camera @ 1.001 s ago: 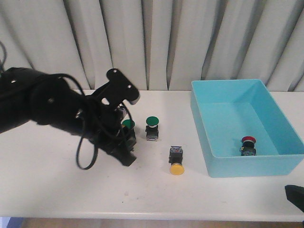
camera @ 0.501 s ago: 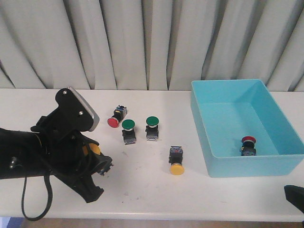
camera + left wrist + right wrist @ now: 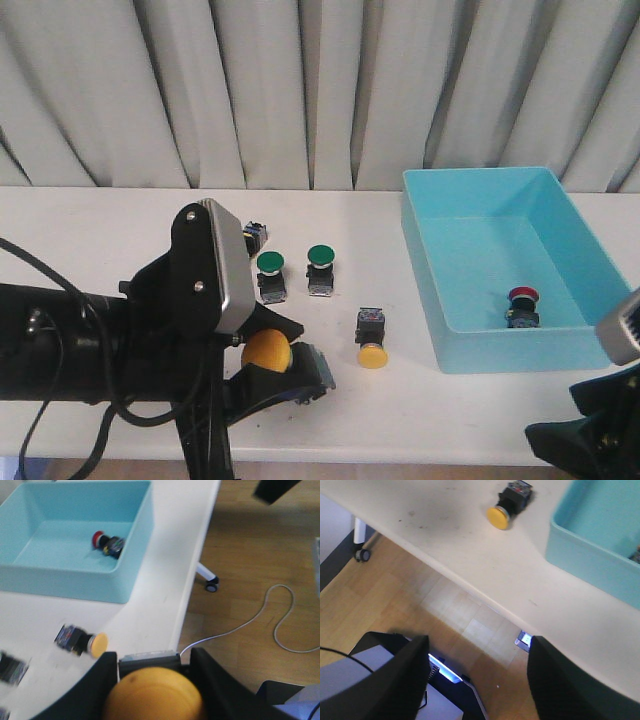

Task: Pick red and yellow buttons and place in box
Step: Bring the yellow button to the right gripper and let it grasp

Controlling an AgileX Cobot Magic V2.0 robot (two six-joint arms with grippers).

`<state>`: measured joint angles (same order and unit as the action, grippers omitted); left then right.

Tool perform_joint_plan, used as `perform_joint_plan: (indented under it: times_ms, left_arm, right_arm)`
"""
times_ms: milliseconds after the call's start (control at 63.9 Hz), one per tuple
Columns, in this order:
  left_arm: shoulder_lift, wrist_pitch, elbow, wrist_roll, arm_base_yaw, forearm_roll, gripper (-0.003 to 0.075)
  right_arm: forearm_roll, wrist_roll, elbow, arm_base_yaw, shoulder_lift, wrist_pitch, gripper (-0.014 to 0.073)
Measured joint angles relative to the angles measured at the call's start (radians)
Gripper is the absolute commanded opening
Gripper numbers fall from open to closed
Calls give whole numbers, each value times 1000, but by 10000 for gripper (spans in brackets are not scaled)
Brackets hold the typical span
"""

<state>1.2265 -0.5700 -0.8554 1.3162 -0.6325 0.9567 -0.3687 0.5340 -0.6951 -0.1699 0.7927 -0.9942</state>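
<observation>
Yellow domed button (image 3: pixel 266 351) between left fingers (image 3: pixel 95 690).

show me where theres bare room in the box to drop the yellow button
Most of the box floor is bare: the whole far half and the near-left part. Only the near-right corner is taken, by a red button. On the table, the crowded patch is the green buttons and the loose yellow one, left of the box.
</observation>
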Motion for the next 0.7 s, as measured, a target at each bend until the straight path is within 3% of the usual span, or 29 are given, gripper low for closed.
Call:
perform_joint_plan:
  times_ms: [188,328,454,704]
  left_arm:
    - [0,-78,0,304,0,231,271]
    - [0,-84,0,448,0,347,271]
    - [0,-84,0,488,0,382,271]
    - [0,-94,0,500,0,389,271]
  right_arm:
    - [-192,288,0,0,97,37,486]
    - [-321,518,0,-25,181,58,504]
    - [-397,691,0,-102,232,101,503]
    - [-441,877,0,-276,271,305,502]
